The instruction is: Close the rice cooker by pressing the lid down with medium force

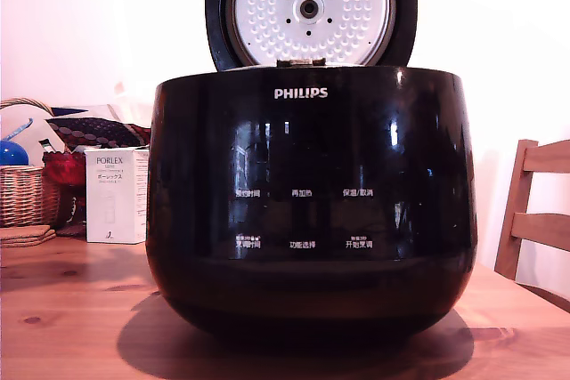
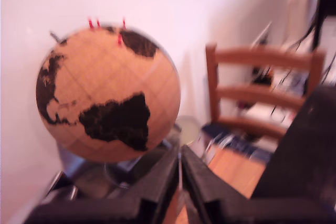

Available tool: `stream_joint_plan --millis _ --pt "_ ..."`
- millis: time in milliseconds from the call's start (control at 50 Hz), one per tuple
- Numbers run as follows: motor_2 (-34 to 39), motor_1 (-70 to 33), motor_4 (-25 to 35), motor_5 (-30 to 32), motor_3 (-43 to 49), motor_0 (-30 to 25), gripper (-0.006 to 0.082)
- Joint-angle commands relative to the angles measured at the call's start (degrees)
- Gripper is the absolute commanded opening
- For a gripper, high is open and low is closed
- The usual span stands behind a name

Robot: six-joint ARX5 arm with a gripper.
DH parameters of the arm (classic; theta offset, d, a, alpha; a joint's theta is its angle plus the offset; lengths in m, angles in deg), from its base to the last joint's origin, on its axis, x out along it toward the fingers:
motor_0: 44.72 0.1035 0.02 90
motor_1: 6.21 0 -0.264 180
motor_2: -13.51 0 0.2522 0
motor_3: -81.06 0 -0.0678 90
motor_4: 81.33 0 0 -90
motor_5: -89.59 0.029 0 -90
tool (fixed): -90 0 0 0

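The big black rice cooker (image 1: pixel 312 211) sits in the middle of the wooden table (image 1: pixel 71 309) and fills most of the exterior view. Its sides bulge out wide, so only a strip of bare table shows at 9 o'clock and a smaller bit at 3 o'clock. The lid (image 1: pixel 310 8) stands straight up at 12 o'clock, wide open, with its bumpy silver inside facing the camera. Its top edge is cut off by the picture. The air in front of the lid looks free.

At 9 o'clock, near the cooker but not touching it, stands a white box (image 1: pixel 116 195). Past the box is a woven basket (image 1: pixel 27 189). At 3 o'clock, a wooden chair (image 1: pixel 534 211) stands beside the table.

The arm does not show in the exterior view. The wrist view is blurry. In it the gripper (image 2: pixel 181 182) points out into the room, toward a cork globe (image 2: pixel 107 93) and a chair. Its two black fingers (image 2: pixel 157 187) are pressed together at the tips, holding nothing.
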Motion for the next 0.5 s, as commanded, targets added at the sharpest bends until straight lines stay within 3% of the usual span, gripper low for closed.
stream_joint_plan --millis 0,140,480 --pt "-0.28 -1.05 -0.48 3.28 0.44 -0.87 -0.0021" --pt "-0.28 -1.07 -1.11 6.69 3.19 -1.97 -0.0021" --pt "-0.28 -0.94 -1.53 6.62 7.50 -2.82 -0.0021"
